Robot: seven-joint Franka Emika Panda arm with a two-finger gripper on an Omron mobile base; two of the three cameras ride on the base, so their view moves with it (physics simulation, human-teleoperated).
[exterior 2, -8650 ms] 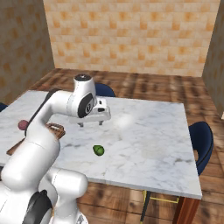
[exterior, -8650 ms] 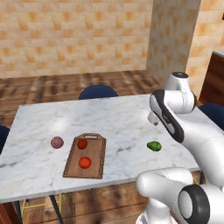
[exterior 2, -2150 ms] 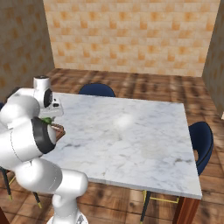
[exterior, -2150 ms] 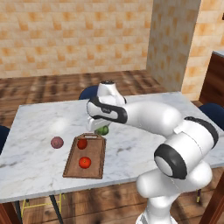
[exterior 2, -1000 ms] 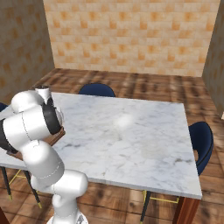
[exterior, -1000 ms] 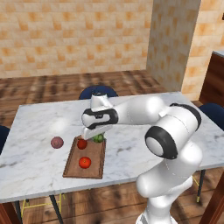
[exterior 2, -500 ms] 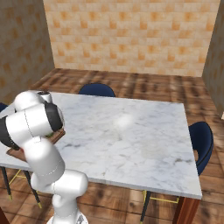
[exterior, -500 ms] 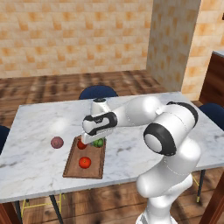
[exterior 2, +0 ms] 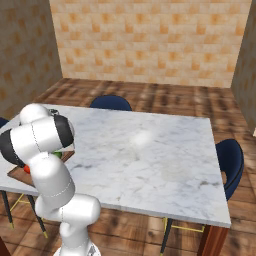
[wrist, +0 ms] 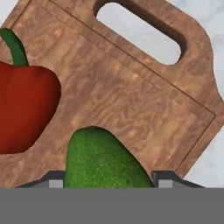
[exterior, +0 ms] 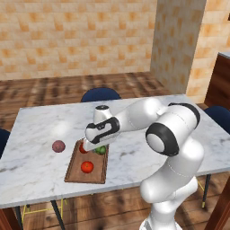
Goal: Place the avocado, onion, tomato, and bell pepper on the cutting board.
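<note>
My gripper [exterior: 97,146] is shut on the green avocado [exterior: 100,150], low over the handle end of the brown cutting board [exterior: 74,168]. Close up in the hand view, the avocado [wrist: 100,162] sits between my finger tips, gripper [wrist: 107,180], just above the board [wrist: 131,100]. The red bell pepper [wrist: 24,109] lies on the board beside it; from the left base it is the bell pepper [exterior: 82,148]. The tomato [exterior: 87,167] rests on the board's near half. The purplish onion [exterior: 58,146] lies on the marble left of the board.
The marble table [exterior: 40,126] has blue chairs at its far side [exterior: 100,94], right end [exterior: 219,114] and left end [exterior: 2,137]. A brick pillar [exterior: 175,45] stands behind the table on the right. The table's front edge runs close to the board.
The hand has come down a little with the avocado, closer to the board's handle end. The onion, tomato and bell pepper have stayed put.
</note>
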